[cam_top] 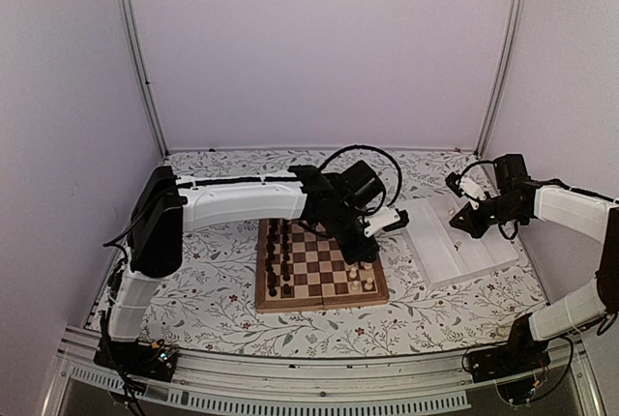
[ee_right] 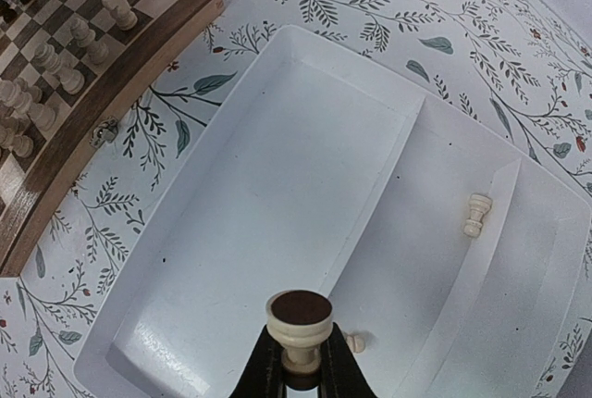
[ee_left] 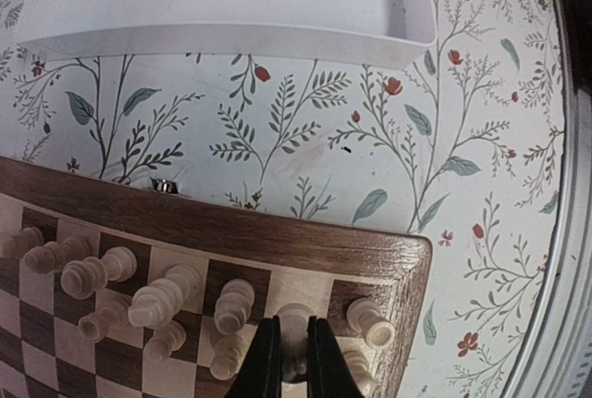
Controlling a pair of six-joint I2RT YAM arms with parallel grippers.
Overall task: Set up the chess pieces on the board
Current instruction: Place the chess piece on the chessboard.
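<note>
Surface: floral cloth [cam_top: 213,290], with the board [cam_top: 319,276] laid in the middle.
Left gripper [ee_left: 294,342]: clamped on a pale piece [ee_left: 294,313] at the board's right edge; the packed neighbours [ee_left: 162,298] could get toppled on release.
Right gripper [ee_right: 301,350]: closed on a base-up piece [ee_right: 299,310] over the tray [ee_right: 231,259], right of the board; it might slip.

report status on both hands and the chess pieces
Left hand shut on pale piece at board edge row. Right hand shut on second pale piece above white tray. Spare piece lying in tray. No obstruction seen.
</note>
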